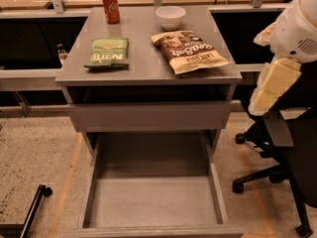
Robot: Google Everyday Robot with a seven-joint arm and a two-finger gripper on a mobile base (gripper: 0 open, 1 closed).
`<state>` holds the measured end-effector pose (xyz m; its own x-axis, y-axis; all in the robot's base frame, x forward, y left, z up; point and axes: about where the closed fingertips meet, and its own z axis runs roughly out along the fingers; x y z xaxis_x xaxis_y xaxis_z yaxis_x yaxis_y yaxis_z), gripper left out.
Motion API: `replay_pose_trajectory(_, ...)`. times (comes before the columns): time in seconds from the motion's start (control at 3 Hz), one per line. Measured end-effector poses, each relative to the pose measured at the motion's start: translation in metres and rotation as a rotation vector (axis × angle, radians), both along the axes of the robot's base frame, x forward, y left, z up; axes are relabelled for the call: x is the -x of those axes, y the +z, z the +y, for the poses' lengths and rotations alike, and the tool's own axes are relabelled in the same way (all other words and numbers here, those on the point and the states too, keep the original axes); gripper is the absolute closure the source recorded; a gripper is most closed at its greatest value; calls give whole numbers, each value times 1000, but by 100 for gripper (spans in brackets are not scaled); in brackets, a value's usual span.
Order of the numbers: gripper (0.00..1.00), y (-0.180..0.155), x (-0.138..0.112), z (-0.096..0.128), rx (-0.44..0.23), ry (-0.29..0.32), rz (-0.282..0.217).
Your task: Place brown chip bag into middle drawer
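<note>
Brown chip bag (190, 51) lay flat on the surface (143, 66) of the cabinet, right of centre. Its dark end pointed toward the white bowl (170, 17) and its tan end lay near the front right edge. Nothing gripped it.

The green chip bag (108, 52) lay well apart on the left, and the red soda can (111, 6) stood upright at the rear left.

The hand (267, 90) hung off the right side of the cabinet, beyond the edge of the surface and higher than the bag, apart from it. No object was seen in it. It was open.

Below the closed upper drawer front (148, 115), the open drawer (153, 202) stood pulled well out with a bare floor (judged to be the middle drawer, since anything lower was hidden under it).

Step in hand, as judged: the reach toward the bag. The grasp had not begun, and the drawer needed no further opening.

Requirements for the next move:
1. Keep the hand above surface level.
2. Carry it left until it stands over the brown bag, not the green one.
3. Descend and take the bag by an edge or fold, because a flat, crinkly bag offers little to pinch from above.
4. Keep clear of the bowl just behind the bag.
</note>
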<state>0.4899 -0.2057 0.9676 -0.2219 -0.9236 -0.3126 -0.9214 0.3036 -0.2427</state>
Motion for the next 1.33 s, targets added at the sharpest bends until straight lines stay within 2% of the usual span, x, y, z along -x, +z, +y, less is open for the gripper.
replay_pose_trajectory(0.33,0,-2,-4,0,-5,0,1)
replay_pose_trajectory(0.67,0,-7,-3,1,-42,-34,3)
replay_pose_trajectory(1.0,0,-11,-31,14,-156,-79,-48)
replay_pose_trajectory(1.33,0,-15,-105,35,-323,-106,-137)
